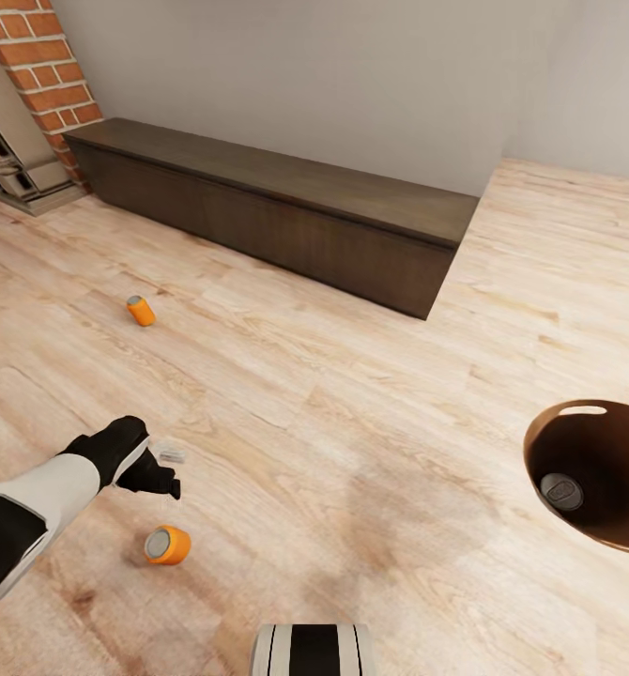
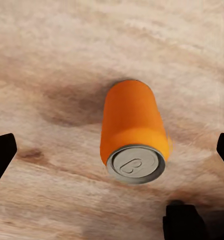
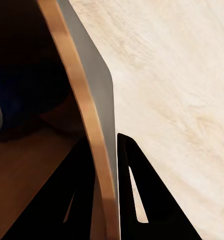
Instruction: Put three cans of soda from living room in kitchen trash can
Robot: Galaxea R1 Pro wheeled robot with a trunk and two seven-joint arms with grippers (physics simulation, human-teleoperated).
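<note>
left gripper (image 1: 164,474) is hanging just above the wood floor (image 1: 352,422), fingers spread wide apart. the left wrist view has the near orange can (image 2: 133,132) standing upright on the floor right between the two finger tips, not touched by either. in the head view that can (image 1: 168,545) sits just beside the gripper, silvery top facing up.

other orange can (image 1: 141,311) is also standing upright, further out on the floor, well apart from the first and in front of the long dark cabinet (image 1: 277,211).

right gripper (image 3: 107,200) is clamped on the bin (image 1: 601,474) wall, one finger inside, one outside. a silvery can top (image 1: 561,491) shows at the bin's bottom. brick fireplace (image 1: 42,66) in the far corner.
</note>
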